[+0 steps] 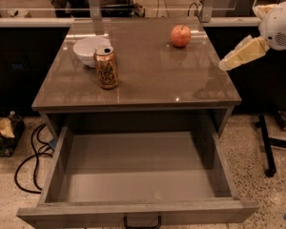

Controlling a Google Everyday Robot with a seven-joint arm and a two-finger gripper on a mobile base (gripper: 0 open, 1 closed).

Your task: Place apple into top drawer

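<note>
One apple (180,36) far right on the table (157,82); one can (106,68), one bowl (87,50) left; one drawer (133,173) open near. Gripper (230,62) right of the table, open.

gripper (227,63) right of table (157,75), arm (280,25) cropped
</note>
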